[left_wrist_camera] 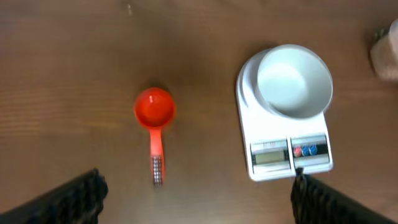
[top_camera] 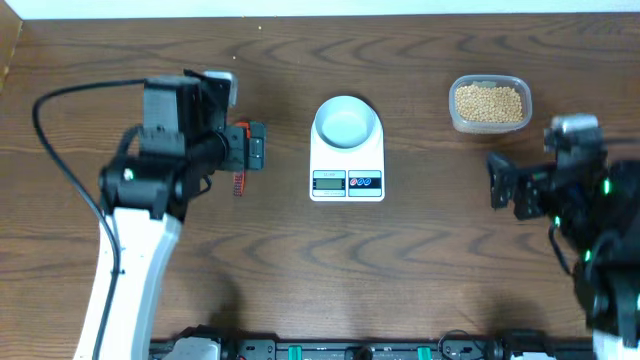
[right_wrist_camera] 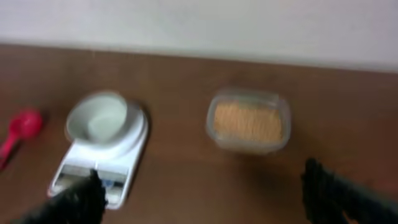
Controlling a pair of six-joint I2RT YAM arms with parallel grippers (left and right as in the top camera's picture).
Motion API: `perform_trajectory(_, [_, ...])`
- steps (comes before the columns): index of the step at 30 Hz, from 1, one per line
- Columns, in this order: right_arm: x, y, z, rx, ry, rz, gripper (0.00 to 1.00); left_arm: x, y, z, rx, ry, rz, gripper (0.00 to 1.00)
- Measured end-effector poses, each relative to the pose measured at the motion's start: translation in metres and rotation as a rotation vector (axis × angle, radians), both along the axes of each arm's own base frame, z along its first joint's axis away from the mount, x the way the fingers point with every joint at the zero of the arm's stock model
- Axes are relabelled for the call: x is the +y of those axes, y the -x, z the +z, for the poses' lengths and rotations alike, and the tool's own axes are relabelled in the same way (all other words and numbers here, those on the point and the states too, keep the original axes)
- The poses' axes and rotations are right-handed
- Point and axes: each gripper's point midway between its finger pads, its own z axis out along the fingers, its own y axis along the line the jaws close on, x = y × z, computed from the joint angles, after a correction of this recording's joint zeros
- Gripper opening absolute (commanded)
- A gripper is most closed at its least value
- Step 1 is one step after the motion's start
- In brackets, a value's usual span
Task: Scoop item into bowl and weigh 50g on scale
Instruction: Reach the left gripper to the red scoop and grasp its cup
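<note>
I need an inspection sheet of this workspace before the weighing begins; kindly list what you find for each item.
Surface: brown wooden table, no spills seen.
Job's things: empty bowl sits on the scale; beans fill a clear tub at the far right; red scoop lies left of the scale.
Clutter: nothing seen.
Grippers: left gripper open above the scoop; right gripper open near the tub, holding nothing.
Cables: black cable loops over the table's left side.
Surroundings: pale wall behind the table.
</note>
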Motion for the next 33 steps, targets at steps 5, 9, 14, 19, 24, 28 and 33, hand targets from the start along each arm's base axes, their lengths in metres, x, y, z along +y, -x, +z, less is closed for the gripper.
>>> perform_trajectory(5, [0.011,-0.020,-0.012,0.164,-0.025,0.064,0.99,0.008,-0.015,-0.021,0.096,0.042,0.019,0.96])
perform_trajectory(9, [0.018,-0.034,-0.033,0.253,-0.047,0.106,0.99,0.008,-0.019,-0.038,0.154,0.055,0.021,0.96])
perform_trajectory(14, [0.037,-0.041,-0.054,0.338,-0.126,0.195,0.99,0.005,-0.023,-0.046,0.176,0.073,0.014,0.96])
perform_trajectory(19, [0.051,-0.042,-0.060,0.375,-0.193,0.267,0.99,0.014,-0.036,-0.063,0.208,0.085,0.041,0.76])
perform_trajectory(24, [0.055,-0.043,-0.064,0.391,-0.211,0.283,0.99,0.038,-0.049,-0.113,0.333,0.093,0.110,0.55])
perform_trajectory(28, [0.055,-0.043,-0.064,0.391,-0.211,0.283,0.99,0.052,-0.057,-0.138,0.377,0.100,0.147,0.51])
perform_trajectory(33, [0.055,-0.043,-0.064,0.392,-0.211,0.282,0.98,0.063,-0.076,-0.153,0.350,0.104,0.170,0.45])
